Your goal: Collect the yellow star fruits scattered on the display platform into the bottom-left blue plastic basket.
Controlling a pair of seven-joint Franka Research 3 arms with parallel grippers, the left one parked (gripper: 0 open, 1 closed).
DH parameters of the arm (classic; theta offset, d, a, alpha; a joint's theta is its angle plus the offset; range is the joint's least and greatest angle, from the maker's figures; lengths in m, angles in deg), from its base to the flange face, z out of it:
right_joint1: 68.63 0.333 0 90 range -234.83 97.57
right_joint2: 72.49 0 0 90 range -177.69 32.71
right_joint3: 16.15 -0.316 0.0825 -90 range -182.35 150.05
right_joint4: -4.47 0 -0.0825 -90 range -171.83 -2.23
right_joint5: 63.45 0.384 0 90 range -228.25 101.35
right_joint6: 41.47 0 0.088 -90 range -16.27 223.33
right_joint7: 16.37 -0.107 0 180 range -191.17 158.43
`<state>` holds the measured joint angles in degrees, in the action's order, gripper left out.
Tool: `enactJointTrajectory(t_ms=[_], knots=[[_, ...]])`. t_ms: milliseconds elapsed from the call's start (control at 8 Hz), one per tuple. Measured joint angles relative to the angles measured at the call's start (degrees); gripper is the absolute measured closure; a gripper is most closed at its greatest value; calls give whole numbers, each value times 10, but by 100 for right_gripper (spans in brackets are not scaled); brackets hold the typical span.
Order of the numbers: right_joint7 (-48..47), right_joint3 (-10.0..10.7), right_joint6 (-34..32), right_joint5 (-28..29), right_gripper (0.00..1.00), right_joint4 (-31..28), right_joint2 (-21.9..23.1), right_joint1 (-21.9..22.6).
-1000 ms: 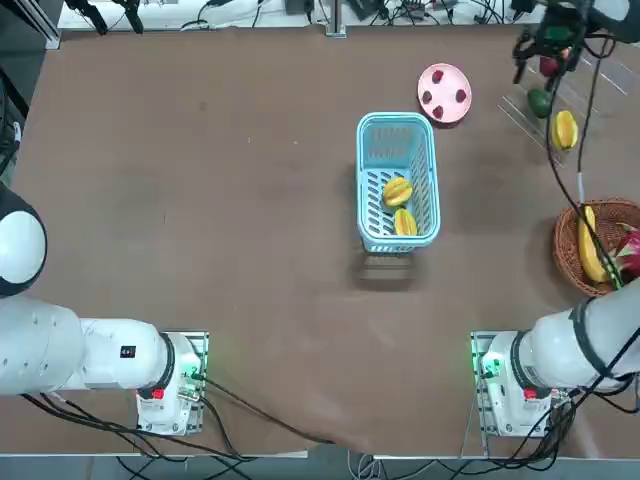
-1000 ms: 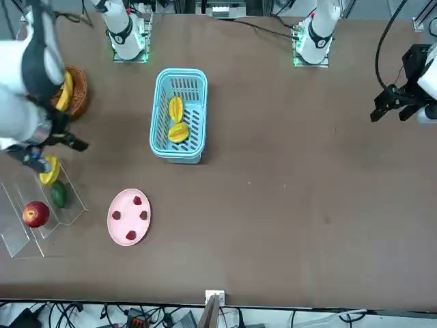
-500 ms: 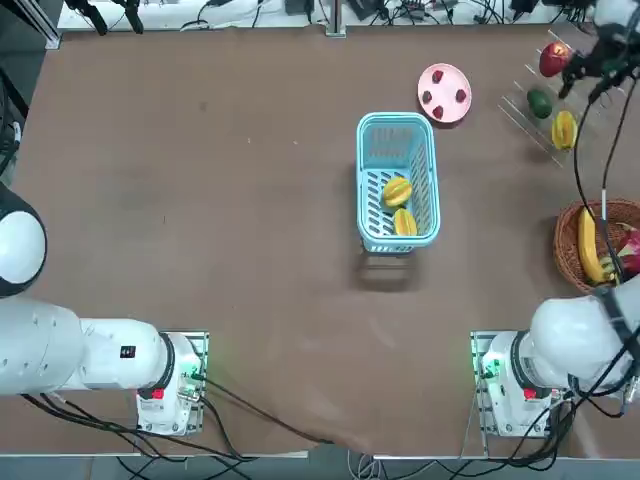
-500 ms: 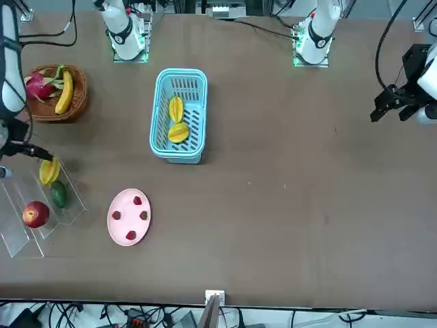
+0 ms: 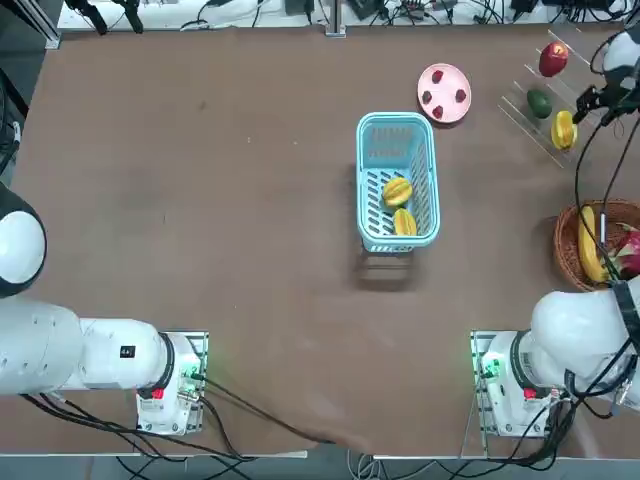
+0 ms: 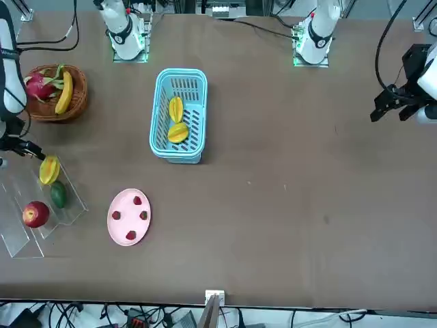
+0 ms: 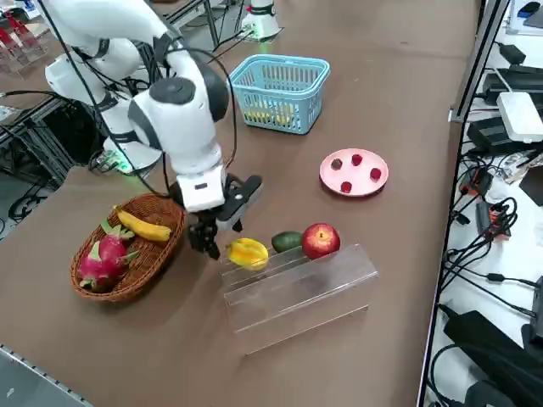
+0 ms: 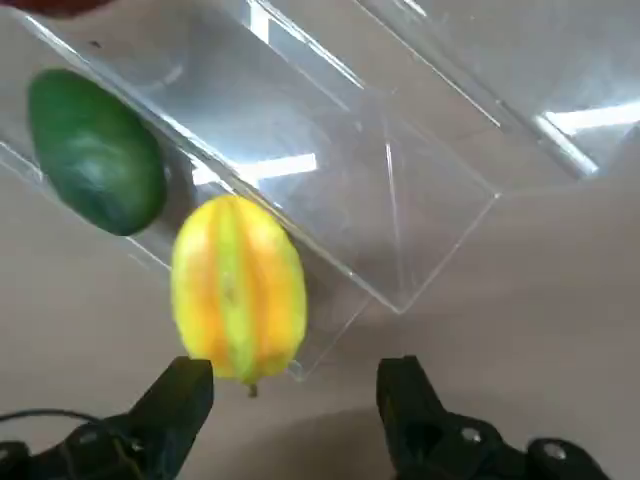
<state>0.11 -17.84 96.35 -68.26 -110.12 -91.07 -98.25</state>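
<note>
One yellow star fruit (image 5: 564, 130) (image 6: 49, 170) (image 7: 248, 253) (image 8: 238, 288) lies on the low front step of the clear display platform (image 5: 522, 113) (image 6: 24, 236) (image 7: 297, 288) (image 8: 400, 180). My right gripper (image 5: 601, 100) (image 6: 20, 145) (image 7: 222, 222) (image 8: 295, 385) hovers just beside this fruit, open and empty. In the wrist view the fruit sits just past one fingertip (image 8: 185, 385), not between the fingers. Two more star fruits (image 5: 397, 190) (image 6: 178, 132) lie inside the blue plastic basket (image 5: 362, 175) (image 6: 154, 116) (image 7: 280, 89) at mid-table.
A green avocado (image 5: 540, 102) (image 7: 287, 241) (image 8: 95, 150) and a red apple (image 5: 552, 60) (image 7: 321, 240) share the platform. A pink plate (image 5: 444, 93) (image 7: 354, 172) holds small red fruits. A wicker basket (image 5: 570, 262) (image 7: 127, 275) with a banana and a dragon fruit stands near the arm.
My right gripper has swung from above the platform's apple end down and out to the right, then back toward the robot, ending beside the star fruit. It stayed open. Nothing else moved.
</note>
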Motion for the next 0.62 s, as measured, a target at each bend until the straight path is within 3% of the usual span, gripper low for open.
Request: enactJointTrajectory(t_ms=[625], knots=[[-1, -9, 23, 41, 1, -15, -7, -1]])
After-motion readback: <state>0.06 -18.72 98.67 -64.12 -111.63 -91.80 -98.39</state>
